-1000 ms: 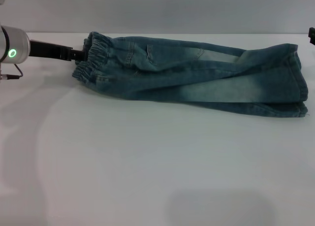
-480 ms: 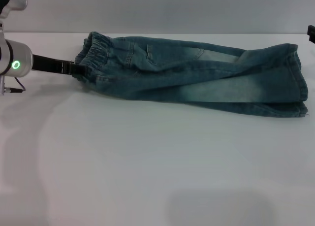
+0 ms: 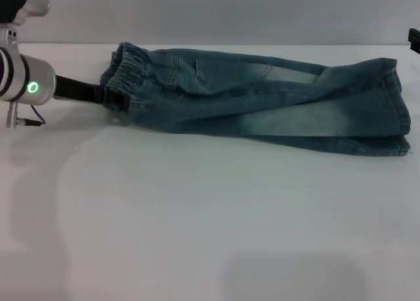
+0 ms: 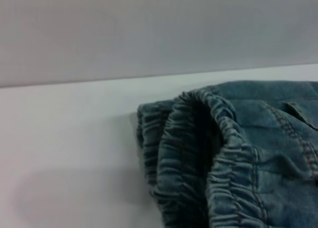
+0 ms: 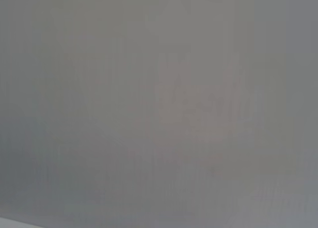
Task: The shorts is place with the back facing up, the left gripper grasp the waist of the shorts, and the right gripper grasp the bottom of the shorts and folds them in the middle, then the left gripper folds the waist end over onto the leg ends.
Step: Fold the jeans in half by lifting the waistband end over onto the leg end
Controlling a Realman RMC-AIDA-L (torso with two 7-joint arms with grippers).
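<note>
One pair of denim shorts [image 3: 262, 101] lay folded lengthwise along the far side of the white table [image 3: 210, 222], the waist end [image 3: 125, 71] toward the robot's left and the leg ends [image 3: 397, 111] toward its right. The left gripper [image 3: 113, 98] reached in low from the left, its black tip at the near corner of the elastic band; whether its fingers were apart or clamped on cloth could not be told. The left wrist view showed the gathered waistband [image 4: 198, 158] close up. The right gripper [image 3: 414, 40] showed only as a dark sliver at the right edge, its state unreadable. No writing could be read anywhere.
</note>
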